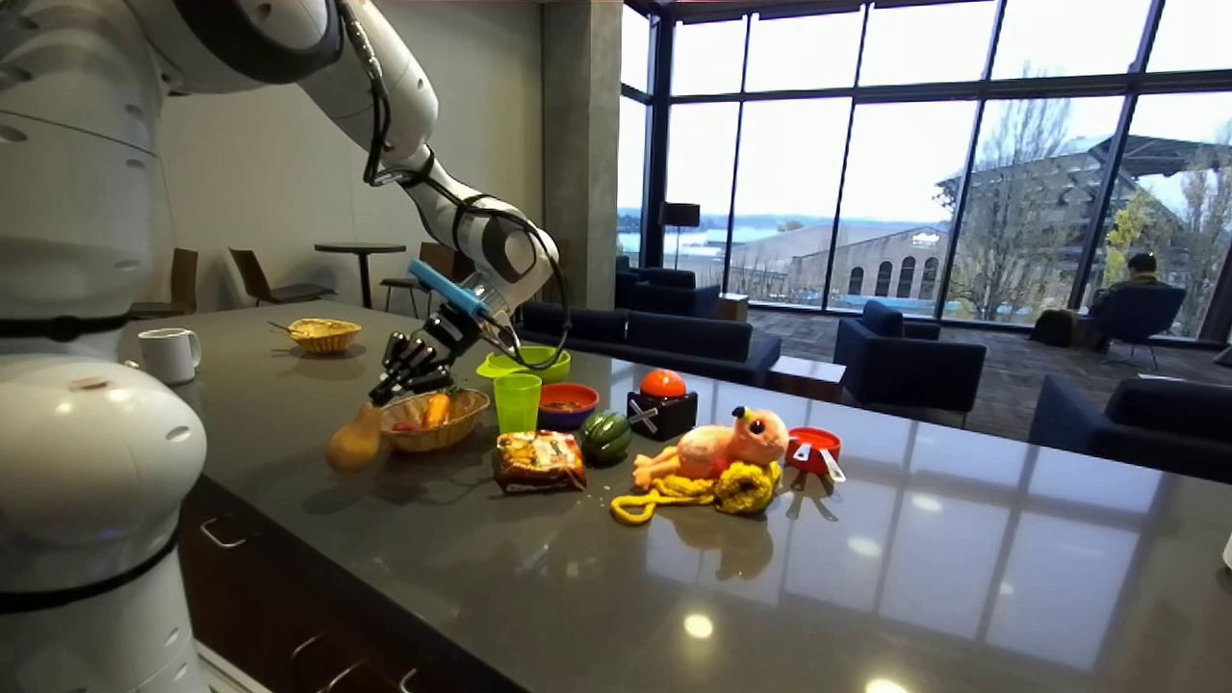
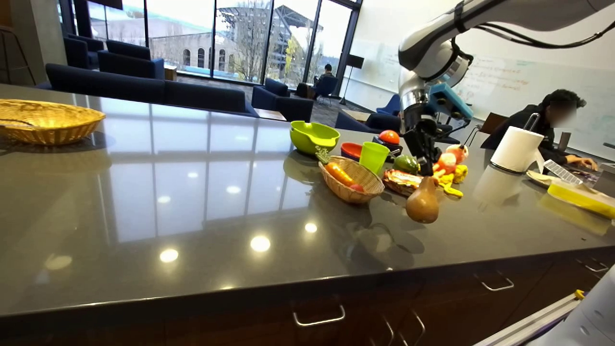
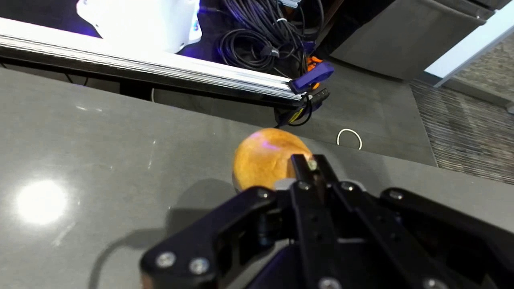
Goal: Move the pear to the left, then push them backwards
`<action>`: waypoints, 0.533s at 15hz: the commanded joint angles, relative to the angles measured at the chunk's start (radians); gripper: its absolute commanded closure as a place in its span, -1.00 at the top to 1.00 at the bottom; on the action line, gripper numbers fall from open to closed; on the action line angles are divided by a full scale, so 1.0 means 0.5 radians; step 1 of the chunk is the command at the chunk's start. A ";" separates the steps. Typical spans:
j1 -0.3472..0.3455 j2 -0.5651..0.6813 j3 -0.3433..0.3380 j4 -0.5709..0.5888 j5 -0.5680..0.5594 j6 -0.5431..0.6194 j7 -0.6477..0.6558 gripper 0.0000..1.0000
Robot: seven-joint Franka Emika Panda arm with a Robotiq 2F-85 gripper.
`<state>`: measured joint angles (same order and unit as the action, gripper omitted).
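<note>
The pear point(image 1: 354, 443) is yellow-tan and hangs above the grey counter point(image 1: 462, 577), its narrow end up. In an exterior view it also shows point(image 2: 423, 205), with its shadow on the counter apart from it. My gripper point(image 1: 381, 393) is shut on the pear's narrow top and points slantwise, more sideways than down; it shows too in an exterior view point(image 2: 426, 170). In the wrist view the fingertips point(image 3: 313, 158) pinch the stem end, and the round body of the pear point(image 3: 265, 158) sticks out to the left of them. Part of its neck is hidden behind a finger.
A wicker basket point(image 1: 433, 442) with a toy carrot point(image 2: 339, 173) is beside the pear. A snack packet point(image 1: 539, 462), lime-green cup point(image 1: 518, 404), green bowl point(image 2: 312, 137) and pink plush bird point(image 1: 712, 450) stand close by. Another basket point(image 2: 53, 129) is farther off. The counter's edge point(image 2: 230, 286) runs nearby.
</note>
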<state>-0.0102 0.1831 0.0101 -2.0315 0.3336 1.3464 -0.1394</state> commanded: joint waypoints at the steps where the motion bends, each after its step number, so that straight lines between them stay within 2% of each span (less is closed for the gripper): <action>1: -0.014 0.056 0.003 0.055 0.052 0.014 -0.112 -0.97; 8: -0.032 0.191 0.011 0.122 0.073 0.082 -0.290 -0.97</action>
<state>-0.0141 0.2486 0.0101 -1.9983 0.3462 1.3830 -0.2526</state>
